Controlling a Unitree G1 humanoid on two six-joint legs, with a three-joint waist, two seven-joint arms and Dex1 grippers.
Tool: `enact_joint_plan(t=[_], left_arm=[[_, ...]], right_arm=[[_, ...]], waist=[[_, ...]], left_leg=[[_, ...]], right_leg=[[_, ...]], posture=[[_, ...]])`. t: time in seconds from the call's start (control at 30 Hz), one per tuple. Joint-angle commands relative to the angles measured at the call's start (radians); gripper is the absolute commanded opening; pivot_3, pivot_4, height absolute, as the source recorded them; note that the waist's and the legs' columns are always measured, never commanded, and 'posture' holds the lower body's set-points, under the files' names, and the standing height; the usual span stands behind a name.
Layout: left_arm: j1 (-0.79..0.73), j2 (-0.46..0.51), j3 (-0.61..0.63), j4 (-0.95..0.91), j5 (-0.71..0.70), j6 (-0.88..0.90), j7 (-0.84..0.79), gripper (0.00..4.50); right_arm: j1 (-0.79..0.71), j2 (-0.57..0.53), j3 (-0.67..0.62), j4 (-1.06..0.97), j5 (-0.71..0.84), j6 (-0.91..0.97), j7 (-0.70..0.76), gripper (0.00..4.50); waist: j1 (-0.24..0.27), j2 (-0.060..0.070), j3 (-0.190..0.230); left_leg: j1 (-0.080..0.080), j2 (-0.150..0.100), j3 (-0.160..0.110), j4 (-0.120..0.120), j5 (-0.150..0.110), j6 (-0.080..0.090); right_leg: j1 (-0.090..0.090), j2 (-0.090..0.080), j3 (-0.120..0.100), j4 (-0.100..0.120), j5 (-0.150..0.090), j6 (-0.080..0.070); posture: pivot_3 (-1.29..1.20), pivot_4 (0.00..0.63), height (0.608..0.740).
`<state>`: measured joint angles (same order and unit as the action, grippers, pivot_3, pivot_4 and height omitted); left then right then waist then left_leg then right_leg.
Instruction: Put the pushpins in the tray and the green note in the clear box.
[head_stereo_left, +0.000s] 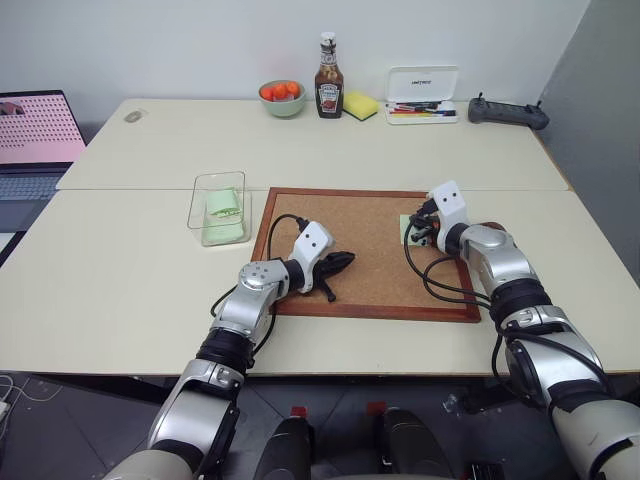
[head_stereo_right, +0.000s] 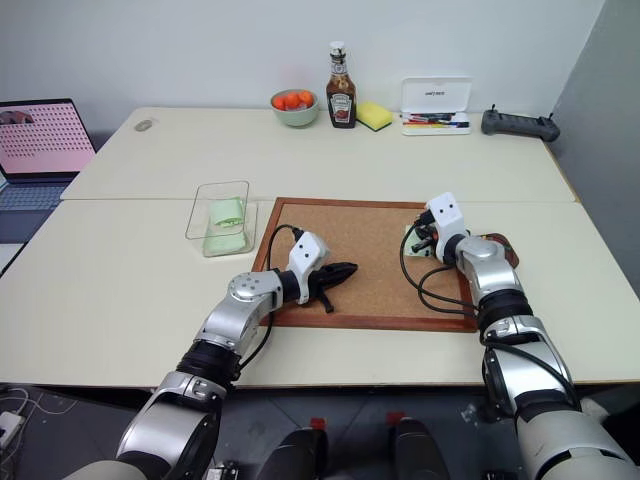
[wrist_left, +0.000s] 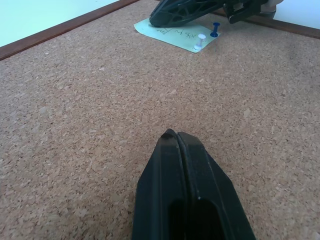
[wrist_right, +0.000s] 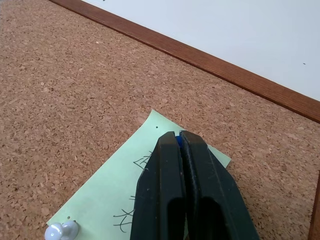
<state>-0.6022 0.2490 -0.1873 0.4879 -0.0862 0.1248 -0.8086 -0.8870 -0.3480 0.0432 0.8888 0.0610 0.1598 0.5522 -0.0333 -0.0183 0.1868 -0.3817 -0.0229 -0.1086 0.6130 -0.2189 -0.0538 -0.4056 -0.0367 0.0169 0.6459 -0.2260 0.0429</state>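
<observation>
The green note (wrist_right: 107, 200) lies on the cork board (head_stereo_left: 370, 275) near its right edge. My right gripper (wrist_right: 177, 136) rests on the note's far corner, shut with a sliver of blue pushpin pinched between its tips. A white pushpin (wrist_left: 201, 41) and a second blue pushpin (wrist_left: 215, 30) stand in the note's near corners. Further left over the board, my left gripper (head_stereo_left: 345, 262) is shut and holds nothing. The clear box (head_stereo_left: 220, 185) left of the board holds a green slip. The reddish-brown tray (head_stereo_right: 500, 243) peeks out behind my right forearm.
Along the table's far edge stand a bowl of orange fruit (head_stereo_left: 283, 97), a ketchup bottle (head_stereo_left: 329, 88), a yellow sponge (head_stereo_left: 361, 105), a white pen case (head_stereo_left: 423, 95) and a dark controller (head_stereo_left: 508, 112). A laptop (head_stereo_left: 35, 140) sits at the far left.
</observation>
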Motion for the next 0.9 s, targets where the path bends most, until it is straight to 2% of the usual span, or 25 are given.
enact_joint_plan(t=[0.03, 0.4, 0.67, 0.9], left_arm=[[0.015, -0.01, -0.027, 0.049, 0.037, 0.034, 0.019, 0.0], [0.017, -0.018, -0.035, 0.072, 0.053, 0.036, 0.023, 0.0], [0.032, -0.014, -0.049, 0.055, 0.066, 0.023, 0.017, 0.0], [0.033, -0.011, -0.056, 0.057, 0.079, 0.008, 0.011, 0.0]], right_arm=[[-0.037, -0.004, -0.037, -0.097, 0.025, -0.027, 0.014, 0.01], [0.031, -0.023, -0.068, -0.319, 0.064, 0.055, 0.022, 0.01], [0.211, -0.209, -0.095, -0.57, 0.025, 0.159, 0.036, 0.01], [0.366, -0.357, -0.043, -0.63, -0.076, 0.136, 0.054, 0.01]], waist=[[0.0, 0.0, 0.0], [0.003, 0.002, -0.002], [0.006, 0.003, -0.002], [0.004, 0.005, -0.003]], left_leg=[[0.0, 0.0, 0.0, 0.0, 0.0, 0.0], [0.001, 0.0, 0.0, 0.0, 0.0, 0.0], [0.001, 0.0, 0.0, 0.001, 0.0, 0.0], [0.001, -0.001, 0.0, 0.001, 0.0, 0.0]], right_leg=[[0.0, 0.0, 0.0, 0.0, 0.0, 0.0], [0.001, 0.0, 0.0, 0.001, 0.0, 0.0], [0.001, -0.001, 0.0, 0.0, 0.0, 0.0], [0.001, -0.001, 0.0, 0.0, 0.0, 0.0]], posture=[[0.0, 0.15, 0.74], [0.0, 0.15, 0.74], [0.0, 0.15, 0.74], [0.0, 0.15, 0.74]])
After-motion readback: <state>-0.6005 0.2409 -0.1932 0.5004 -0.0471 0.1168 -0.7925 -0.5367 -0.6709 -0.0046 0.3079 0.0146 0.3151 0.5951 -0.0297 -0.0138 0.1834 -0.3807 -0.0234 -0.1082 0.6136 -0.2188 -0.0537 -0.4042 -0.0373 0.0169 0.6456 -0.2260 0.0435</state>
